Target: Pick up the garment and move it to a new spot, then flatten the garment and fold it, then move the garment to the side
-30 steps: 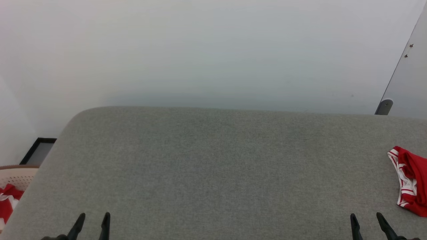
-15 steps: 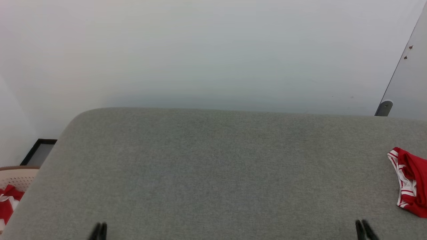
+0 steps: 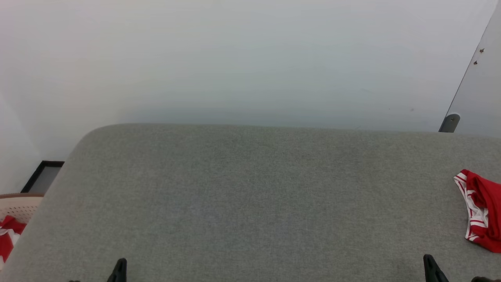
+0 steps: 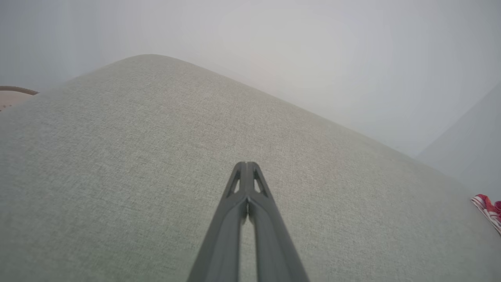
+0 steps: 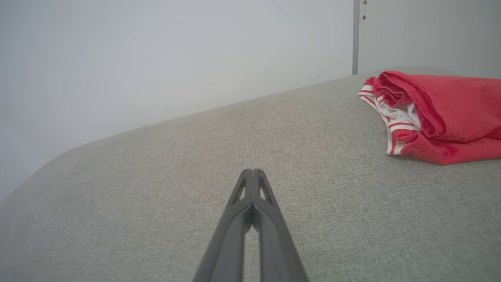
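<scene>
Our left tool [image 4: 247,164] points across the near left of the grey cushion [image 3: 250,196], fingers pressed together on nothing. Our right tool [image 5: 253,171] matches it at the near right, pressed together and empty too. The garment [image 5: 442,113] lies bunched at the cushion's right edge, striped trim facing left, apart from both tools. Off the left edge we spot a basket [image 3: 17,203] holding red-and-white cloth [image 3: 8,235].

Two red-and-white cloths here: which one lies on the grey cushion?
The garment at the right edge of the cushion, near the right hand. The other bundle is off it, at the beige basket on the left.
</scene>
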